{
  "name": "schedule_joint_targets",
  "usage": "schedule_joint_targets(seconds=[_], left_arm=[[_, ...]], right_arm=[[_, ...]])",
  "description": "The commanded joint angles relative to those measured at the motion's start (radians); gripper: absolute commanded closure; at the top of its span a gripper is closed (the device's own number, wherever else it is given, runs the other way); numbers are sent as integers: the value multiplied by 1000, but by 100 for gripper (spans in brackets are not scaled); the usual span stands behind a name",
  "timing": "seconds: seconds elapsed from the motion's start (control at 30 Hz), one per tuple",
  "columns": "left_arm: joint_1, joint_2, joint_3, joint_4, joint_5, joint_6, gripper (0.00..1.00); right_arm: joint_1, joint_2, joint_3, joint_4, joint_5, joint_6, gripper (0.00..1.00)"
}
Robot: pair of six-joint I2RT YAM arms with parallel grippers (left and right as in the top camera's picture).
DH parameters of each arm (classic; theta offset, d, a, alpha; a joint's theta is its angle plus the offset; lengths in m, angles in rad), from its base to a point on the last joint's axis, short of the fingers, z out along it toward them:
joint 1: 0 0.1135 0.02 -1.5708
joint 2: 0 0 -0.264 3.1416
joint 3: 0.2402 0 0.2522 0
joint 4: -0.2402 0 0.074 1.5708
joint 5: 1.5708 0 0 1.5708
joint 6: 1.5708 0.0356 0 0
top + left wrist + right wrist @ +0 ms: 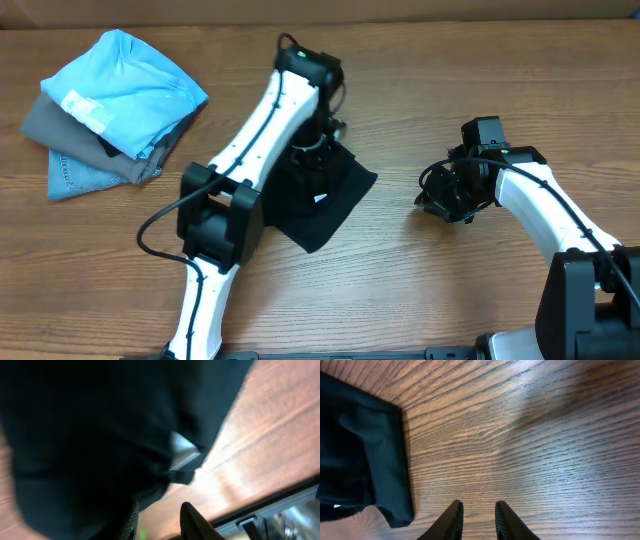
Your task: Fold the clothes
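The black T-shirt (338, 205) lies folded small and rumpled, white tag (320, 198) up, mid-table (420, 290).

The left arm (262, 118) hides much of the black T-shirt (335, 195), blurred in the left wrist view.

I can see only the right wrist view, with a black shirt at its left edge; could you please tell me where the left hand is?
Observer: The left hand hangs over the far side of the black shirt.
Operator: Thank you. Is it gripping the cloth?
Observer: No. Its own camera shows its fingers apart, with bare table between them.
Operator: Are there any other clothes on the table?
Observer: Yes, a pile lies at the far left corner, with a blue shirt on top.
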Motion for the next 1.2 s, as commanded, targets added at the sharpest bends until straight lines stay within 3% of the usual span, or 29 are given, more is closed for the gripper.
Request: schedule_joint_targets(seconds=[0.0,0.07,0.27,0.33,0.43,0.5,0.73,0.93,1.17], left_arm=[[80,-35,86,-3,-26,4,67],[116,-35,97,-2,-24,15,68],[156,-35,34,67,90,89,56],[148,-35,-15,142,92,87,60],[124,-35,-120,241,95,79,85],[101,-35,-183,256,125,76,96],[-10,-35,-273,162,359,91,96],[-71,-35,-208,97,316,98,96],[11,-35,0,61,83,23,94]], right_arm=[[3,-8,3,4,10,1,75],[3,-8,3,4,10,1,75],[3,-8,3,6,9,1,75],[3,-8,3,9,9,1,75],[3,-8,3,8,9,1,75],[3,-8,3,3,5,1,75],[3,-8,3,6,5,2,75],[3,-8,3,13,1,1,75],[3,-8,3,16,1,1,75]])
